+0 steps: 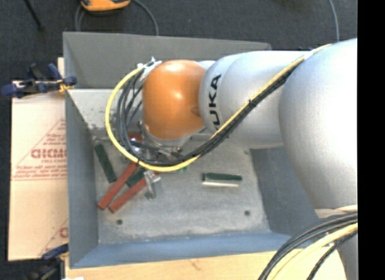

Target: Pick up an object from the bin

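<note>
My gripper [150,185] hangs below the orange wrist cover, low over the left half of the bin floor. Its tip is right beside the upper ends of two red-brown sticks [118,188] that lie slanted side by side. A short dark green piece [136,183] lies across them, touching the gripper's tip. To the left, a dark green stick [106,162] lies near the bin's left wall. A green bar with a pale edge [221,179] lies flat to the right of the gripper, apart from it.
The arm and its orange cover with looped cables hide the back and right part of the bin. The left wall is close to the sticks. Bare floor stretches along the front of the bin.
</note>
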Controlling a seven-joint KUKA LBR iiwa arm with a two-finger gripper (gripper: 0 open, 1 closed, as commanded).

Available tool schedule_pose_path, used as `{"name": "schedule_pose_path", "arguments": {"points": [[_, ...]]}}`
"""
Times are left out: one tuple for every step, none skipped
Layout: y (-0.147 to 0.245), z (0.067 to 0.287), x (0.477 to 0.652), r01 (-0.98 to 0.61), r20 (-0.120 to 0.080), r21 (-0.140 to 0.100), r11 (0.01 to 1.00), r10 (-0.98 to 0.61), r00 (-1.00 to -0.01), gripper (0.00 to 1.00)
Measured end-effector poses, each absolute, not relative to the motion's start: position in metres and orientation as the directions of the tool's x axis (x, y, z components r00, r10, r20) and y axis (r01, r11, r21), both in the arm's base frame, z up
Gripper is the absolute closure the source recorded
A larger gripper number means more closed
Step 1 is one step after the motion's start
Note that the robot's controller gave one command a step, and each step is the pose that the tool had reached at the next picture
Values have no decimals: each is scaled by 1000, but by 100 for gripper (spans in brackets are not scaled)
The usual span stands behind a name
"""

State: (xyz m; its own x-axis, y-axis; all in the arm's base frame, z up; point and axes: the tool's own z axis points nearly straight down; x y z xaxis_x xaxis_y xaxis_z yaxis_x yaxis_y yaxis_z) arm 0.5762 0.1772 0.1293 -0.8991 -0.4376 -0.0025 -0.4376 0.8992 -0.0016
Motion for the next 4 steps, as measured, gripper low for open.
{"name": "schedule_pose_path", "arguments": {"points": [[192,73,579,-653,-7,-2,758,-653,-758,0],[208,75,582,-781,-14,-7,624,-781,-624,100],[208,75,582,-781,-14,-7,624,-781,-624,100],[208,76,582,-780,-13,-6,625,-780,-625,100]]}}
